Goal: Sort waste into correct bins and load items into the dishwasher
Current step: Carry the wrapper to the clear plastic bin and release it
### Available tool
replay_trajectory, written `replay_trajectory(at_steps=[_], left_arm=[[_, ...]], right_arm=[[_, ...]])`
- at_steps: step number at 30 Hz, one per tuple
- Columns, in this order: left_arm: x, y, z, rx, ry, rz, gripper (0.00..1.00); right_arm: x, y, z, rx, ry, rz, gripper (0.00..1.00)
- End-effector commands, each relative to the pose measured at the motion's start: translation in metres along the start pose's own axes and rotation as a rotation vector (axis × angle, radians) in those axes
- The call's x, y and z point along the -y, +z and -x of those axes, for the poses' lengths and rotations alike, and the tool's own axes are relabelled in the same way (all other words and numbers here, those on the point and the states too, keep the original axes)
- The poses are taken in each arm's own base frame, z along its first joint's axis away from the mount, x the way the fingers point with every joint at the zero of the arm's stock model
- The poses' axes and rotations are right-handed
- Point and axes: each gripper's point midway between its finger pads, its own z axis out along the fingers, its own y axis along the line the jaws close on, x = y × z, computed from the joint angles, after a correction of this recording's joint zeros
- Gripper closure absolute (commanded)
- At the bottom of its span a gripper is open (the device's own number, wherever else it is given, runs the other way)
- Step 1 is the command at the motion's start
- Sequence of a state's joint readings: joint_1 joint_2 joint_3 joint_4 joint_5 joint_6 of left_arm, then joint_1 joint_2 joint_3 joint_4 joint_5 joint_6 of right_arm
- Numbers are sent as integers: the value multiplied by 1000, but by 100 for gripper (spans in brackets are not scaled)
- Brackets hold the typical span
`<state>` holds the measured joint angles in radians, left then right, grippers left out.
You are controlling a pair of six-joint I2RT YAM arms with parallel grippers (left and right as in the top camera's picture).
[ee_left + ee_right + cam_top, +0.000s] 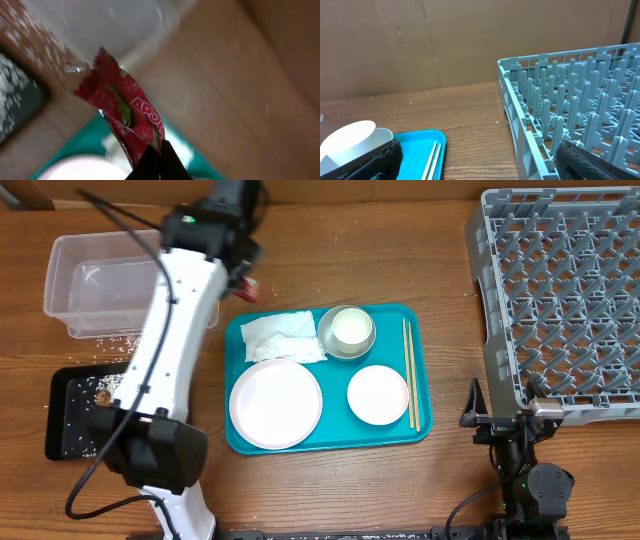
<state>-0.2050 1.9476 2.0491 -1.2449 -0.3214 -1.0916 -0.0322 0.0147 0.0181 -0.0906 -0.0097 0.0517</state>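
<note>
My left gripper [245, 280] is shut on the small red crinkly wrapper [120, 107] and holds it in the air between the clear tub [95, 280] and the teal tray [420, 425]; its fingertips [159, 160] pinch the wrapper's lower end. The black tray [60, 430] holds rice grains and the brown lump [103, 392]. On the teal tray lie the napkin [280, 338], silvery bowl [347, 330], large plate [275, 402], small dish [378, 394] and chopsticks [410, 375]. My right gripper [500, 420] [485, 167] is open and empty beside the grey dish rack [560, 300].
Rice grains are scattered on the wood between the tub and the black tray. In the right wrist view the rack's wall [530, 115] is to the right, the teal tray's corner [415, 145] and chopsticks [434, 160] to the left. A brown wall stands behind.
</note>
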Motion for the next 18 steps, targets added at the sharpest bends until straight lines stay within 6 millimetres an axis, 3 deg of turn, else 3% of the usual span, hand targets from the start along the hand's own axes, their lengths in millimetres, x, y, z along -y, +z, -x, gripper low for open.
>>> replay_trajectory(at_steps=[1, 7, 8, 11, 15, 18], left_arm=[[-22, 4, 60, 177, -80, 59, 96], [-47, 44, 114, 238, -211, 89, 96], [-53, 51, 122, 246, -232, 97, 90], [-64, 67, 137, 256, -271, 107, 50], [-67, 77, 145, 203, -244, 65, 31], [-52, 78, 129, 81, -149, -26, 29]], right_arm=[[2, 0, 0, 9, -3, -11, 0], [2, 0, 0, 9, -3, -11, 0], [2, 0, 0, 9, -3, -11, 0], [2, 0, 0, 9, -3, -11, 0], [2, 0, 0, 9, -3, -11, 0], [2, 0, 0, 9, -3, -11, 0]])
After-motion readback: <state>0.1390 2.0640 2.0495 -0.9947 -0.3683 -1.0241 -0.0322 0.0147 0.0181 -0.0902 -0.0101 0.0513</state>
